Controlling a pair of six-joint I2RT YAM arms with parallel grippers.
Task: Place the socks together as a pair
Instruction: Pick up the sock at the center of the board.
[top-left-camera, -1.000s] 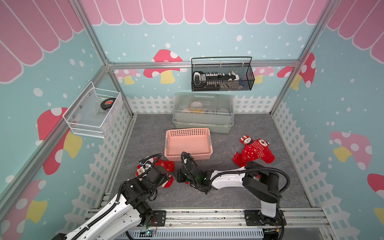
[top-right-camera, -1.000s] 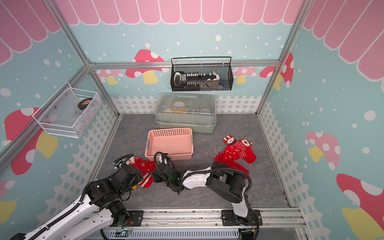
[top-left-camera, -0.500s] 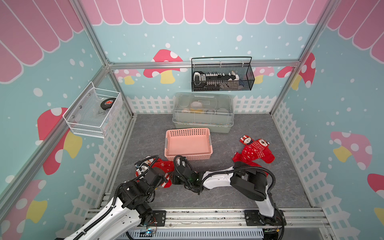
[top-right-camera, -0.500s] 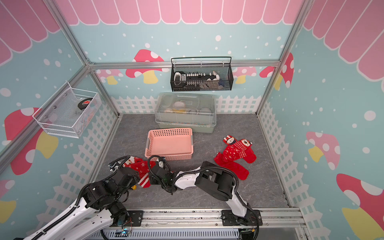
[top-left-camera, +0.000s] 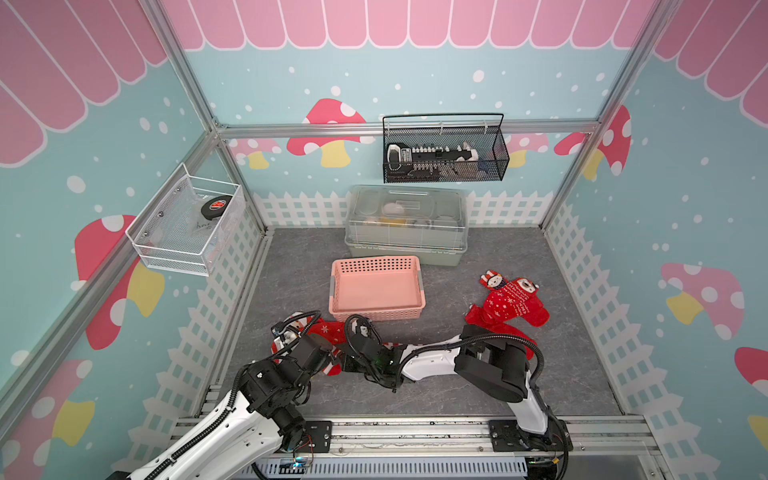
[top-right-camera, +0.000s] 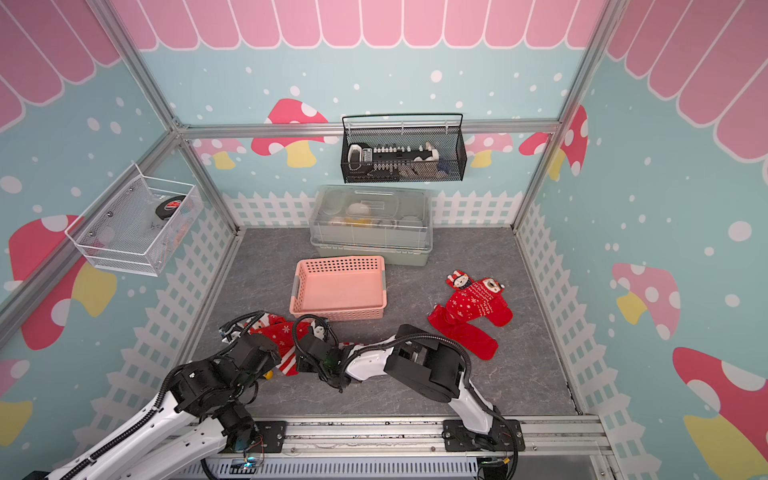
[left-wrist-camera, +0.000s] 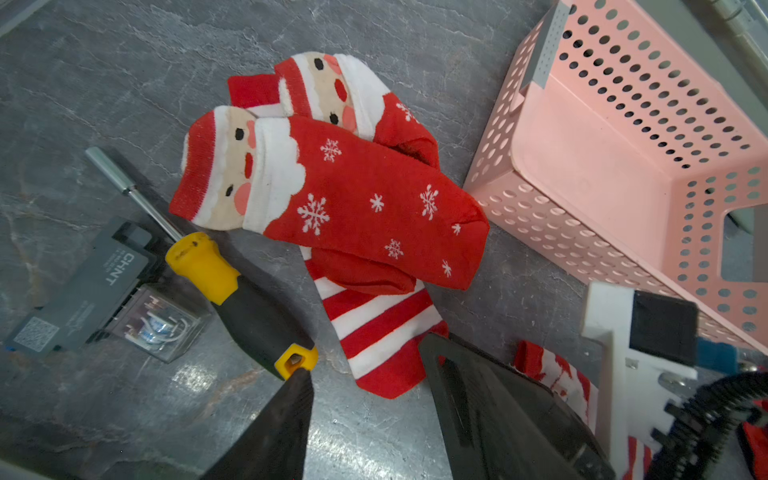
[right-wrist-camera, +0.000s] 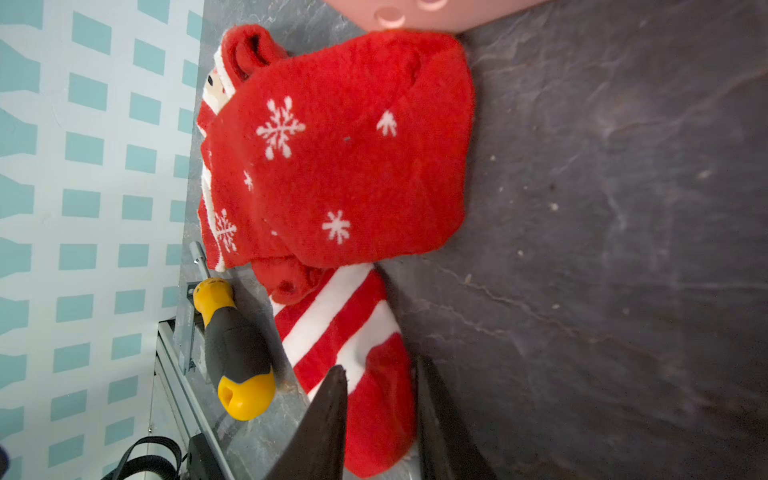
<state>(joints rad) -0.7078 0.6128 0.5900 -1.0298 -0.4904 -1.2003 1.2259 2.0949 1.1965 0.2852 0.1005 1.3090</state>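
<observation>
The right gripper (right-wrist-camera: 378, 374) closes on the striped sock (right-wrist-camera: 345, 328).
Its jaws, wider a second ago, now pinch the sock's toe between them. The two Santa socks (left-wrist-camera: 365, 199) lie just ahead, overlapping its far end. The left gripper (left-wrist-camera: 365, 361) hangs wide and empty just beside. The striped sock looks ready to be drawn clear, which would leave the Santa socks together as a pair.

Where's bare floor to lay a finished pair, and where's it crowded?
Bare: the floor between the pink basket and the right sock pile; the back-left stretch between fence and basket; the near-right corner beyond the right arm. Crowded: near left, where Santa socks, screwdriver, relay, left gripper and right gripper bunch together.
</observation>
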